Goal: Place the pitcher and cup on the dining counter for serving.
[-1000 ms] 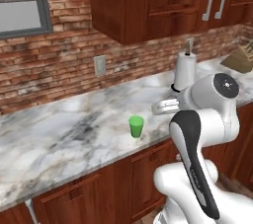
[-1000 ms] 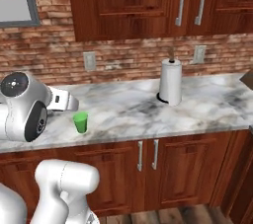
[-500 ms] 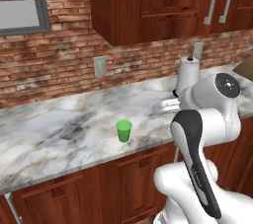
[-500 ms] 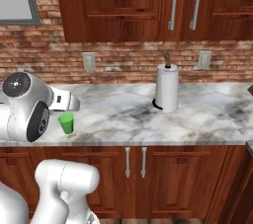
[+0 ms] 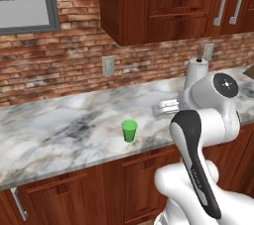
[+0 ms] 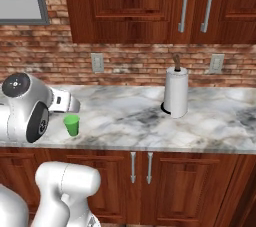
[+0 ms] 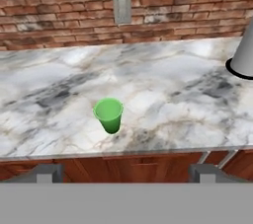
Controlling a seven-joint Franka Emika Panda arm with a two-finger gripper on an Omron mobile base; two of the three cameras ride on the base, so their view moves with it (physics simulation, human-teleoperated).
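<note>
We held tool (image 7: 126, 172) wide open, empty, aimed at cup (image 7: 109, 114) standing upright near worktop (image 7: 163, 90) front edge, likely lining up grasp.

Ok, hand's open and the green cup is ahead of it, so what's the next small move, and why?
Probably ease the hand forward and down toward the cup. The cup stands upright near the front edge of the marble worktop, apart from the fingertips, which are spread wide with nothing between them. The cup also sits a little off-centre in the hand view, so nudge sideways to centre it.
</note>
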